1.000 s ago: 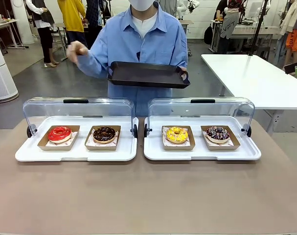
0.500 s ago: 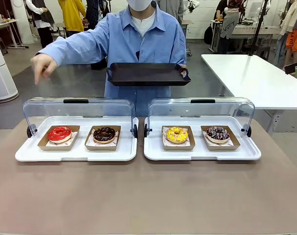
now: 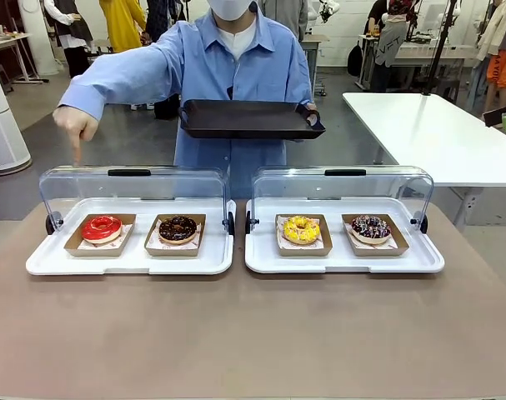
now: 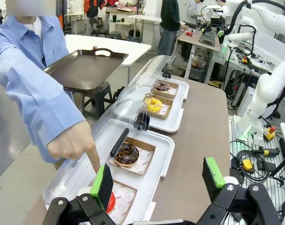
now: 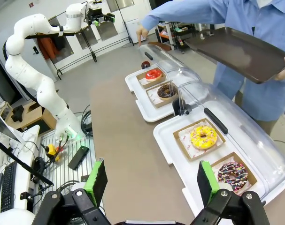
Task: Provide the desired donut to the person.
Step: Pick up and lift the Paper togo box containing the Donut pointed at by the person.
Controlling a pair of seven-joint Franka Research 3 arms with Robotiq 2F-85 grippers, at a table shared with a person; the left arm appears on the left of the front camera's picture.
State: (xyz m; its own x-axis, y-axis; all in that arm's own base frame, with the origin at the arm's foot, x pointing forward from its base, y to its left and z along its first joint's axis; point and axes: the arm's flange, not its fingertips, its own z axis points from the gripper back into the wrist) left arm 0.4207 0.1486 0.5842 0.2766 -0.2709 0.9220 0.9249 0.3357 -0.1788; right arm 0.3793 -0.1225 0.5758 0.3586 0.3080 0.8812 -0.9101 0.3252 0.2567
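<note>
The red donut (image 3: 101, 227) lies at the left end of the left white case (image 3: 127, 263) on the table (image 3: 253, 333). The person (image 3: 236, 67) points a hand (image 3: 73, 125) down over it and holds a black tray (image 3: 248, 118). The left tool (image 4: 158, 179) and the right tool (image 5: 149, 180) are both released, grasping nothing.

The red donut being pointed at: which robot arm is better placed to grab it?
Left, probably. The person's hand points down over the red donut, leftmost of the four. The left gripper hangs open right by it; the right gripper is far off, nearest the rightmost donut.
</note>
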